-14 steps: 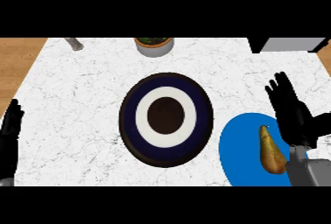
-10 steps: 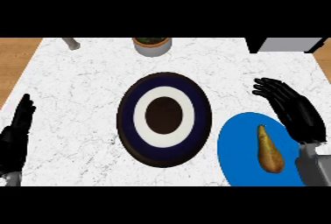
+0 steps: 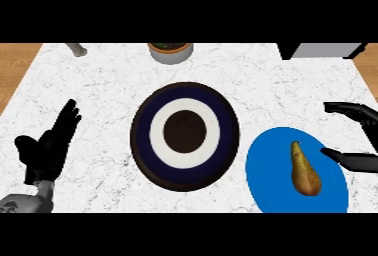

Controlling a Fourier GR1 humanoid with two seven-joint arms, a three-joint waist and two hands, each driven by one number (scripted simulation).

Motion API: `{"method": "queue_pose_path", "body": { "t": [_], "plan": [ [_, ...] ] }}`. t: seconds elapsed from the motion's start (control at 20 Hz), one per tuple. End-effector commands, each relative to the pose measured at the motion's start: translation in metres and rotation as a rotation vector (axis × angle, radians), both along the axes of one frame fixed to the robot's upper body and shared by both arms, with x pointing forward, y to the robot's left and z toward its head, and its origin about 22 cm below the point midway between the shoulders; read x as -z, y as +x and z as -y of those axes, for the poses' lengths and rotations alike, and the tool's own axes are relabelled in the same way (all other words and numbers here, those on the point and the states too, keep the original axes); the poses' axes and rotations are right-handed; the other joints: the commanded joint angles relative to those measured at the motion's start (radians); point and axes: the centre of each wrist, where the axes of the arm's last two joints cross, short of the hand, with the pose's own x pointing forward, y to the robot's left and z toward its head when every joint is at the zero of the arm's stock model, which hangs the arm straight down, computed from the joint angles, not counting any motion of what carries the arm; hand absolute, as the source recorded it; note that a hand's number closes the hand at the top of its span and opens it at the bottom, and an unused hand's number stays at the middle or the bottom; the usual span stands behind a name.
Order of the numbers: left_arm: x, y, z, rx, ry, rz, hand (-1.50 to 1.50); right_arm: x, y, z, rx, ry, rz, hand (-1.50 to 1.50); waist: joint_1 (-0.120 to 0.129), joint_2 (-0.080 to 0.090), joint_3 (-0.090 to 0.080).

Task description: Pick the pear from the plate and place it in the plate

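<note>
A brown pear (image 3: 303,171) lies on a blue plate (image 3: 269,170) at the right side of the white marble surface (image 3: 96,90). It points its thin end away from the robot. A bigger plate with dark blue and white rings (image 3: 186,136) sits in the middle, just beside the blue one. The right robot hand (image 3: 356,134) is at the right edge, near the pear but not touching it, with its fingers and thumb spread apart and holding nothing. The left robot hand (image 3: 49,147) rests at the lower left, fingers straight. A small pot (image 3: 170,51) stands at the far edge.
</note>
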Motion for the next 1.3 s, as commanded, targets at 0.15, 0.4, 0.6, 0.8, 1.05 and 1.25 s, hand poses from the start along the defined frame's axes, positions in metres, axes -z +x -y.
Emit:
{"method": "queue_pose_path", "body": {
  "t": [0.15, 0.4, 0.6, 0.8, 1.05, 1.25],
  "plan": [
    [0.007, 0.014, 0.012, 0.059, -0.033, -0.037, 0.00, 0.026, -0.021, 0.052, -0.190, -0.290, 0.014, -1.50, 0.022, 0.002, 0.000],
    [-0.023, 0.029, 0.015, 0.068, -0.035, -0.029, 0.00, 0.021, -0.014, 0.065, -0.208, -0.425, 0.005, -1.50, 0.021, -0.007, -0.001],
    [0.000, 0.030, 0.007, 0.044, -0.046, -0.053, 0.00, 0.015, -0.010, 0.055, -0.213, -0.495, 0.006, -1.50, 0.013, -0.008, -0.003],
    [-0.005, 0.023, 0.018, 0.059, -0.039, -0.041, 0.00, 0.002, -0.006, 0.037, -0.254, -0.593, -0.057, -1.50, 0.014, -0.010, -0.003],
    [-0.008, 0.017, 0.010, 0.053, -0.044, -0.056, 0.00, 0.006, -0.007, 0.017, -0.286, -0.737, -0.115, -1.50, 0.017, -0.010, -0.003],
    [-0.016, 0.029, 0.013, 0.029, -0.026, -0.047, 0.00, 0.016, -0.007, -0.008, -0.243, -0.860, -0.081, -1.50, 0.012, -0.010, -0.003]
  ]
}}
